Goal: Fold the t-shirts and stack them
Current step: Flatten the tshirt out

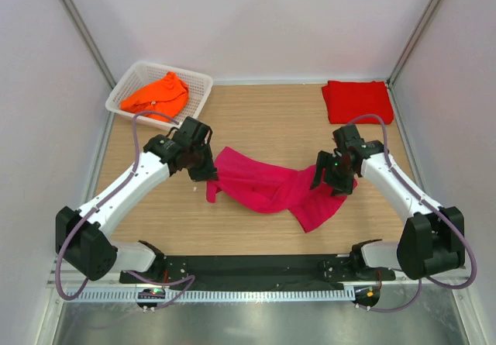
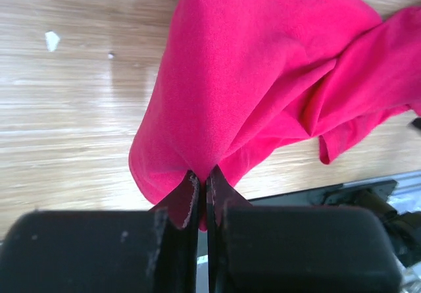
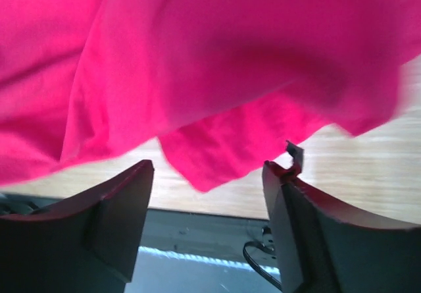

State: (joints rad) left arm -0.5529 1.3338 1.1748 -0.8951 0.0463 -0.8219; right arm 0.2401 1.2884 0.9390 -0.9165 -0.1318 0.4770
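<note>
The magenta-pink t-shirt (image 1: 263,188) lies bunched at mid bench (image 1: 271,120); left jaws pinch its left edge; right jaws gape wide over its right side, holding nothing; spreading seems in hand; next the right must nip an edge and draw it flat.

First t-shirt (image 1: 263,186) lies centrally, second t-shirt (image 1: 358,101) back right, third t-shirt (image 1: 159,93) in back-left basket (image 1: 201,92).

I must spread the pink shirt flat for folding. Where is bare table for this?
The widest bare table is the far middle, between the white basket and the folded red t-shirt. A narrow strip lies between the pink t-shirt and the black base plate. The centre is crowded: left gripper pinching the shirt, right gripper open over it.
</note>
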